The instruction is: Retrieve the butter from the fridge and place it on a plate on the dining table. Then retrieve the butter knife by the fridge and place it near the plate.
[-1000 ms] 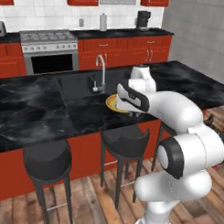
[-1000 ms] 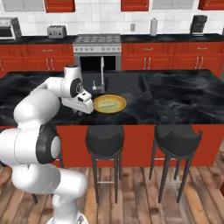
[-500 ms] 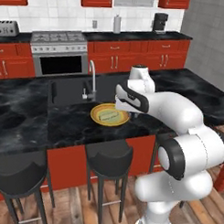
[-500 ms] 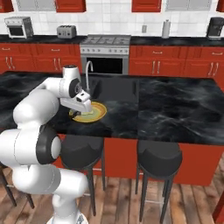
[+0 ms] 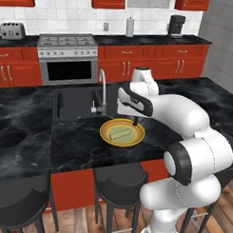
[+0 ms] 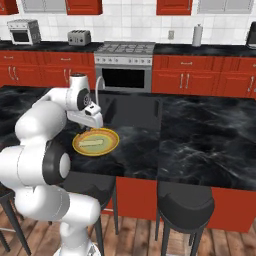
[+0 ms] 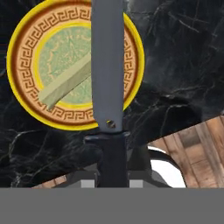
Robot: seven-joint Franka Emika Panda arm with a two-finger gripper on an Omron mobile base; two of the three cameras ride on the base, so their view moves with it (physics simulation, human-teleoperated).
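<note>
Hand view showed the end effector (image 7: 113,175) pinching the butter knife (image 7: 107,70) by its dark handle, blade over the plate (image 7: 26,39) holding the butter (image 7: 65,83) on the worktop (image 7: 175,65); stiff, light, probably slippery.

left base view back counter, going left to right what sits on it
toaster → stove → paper towel roll → coffee maker
</note>
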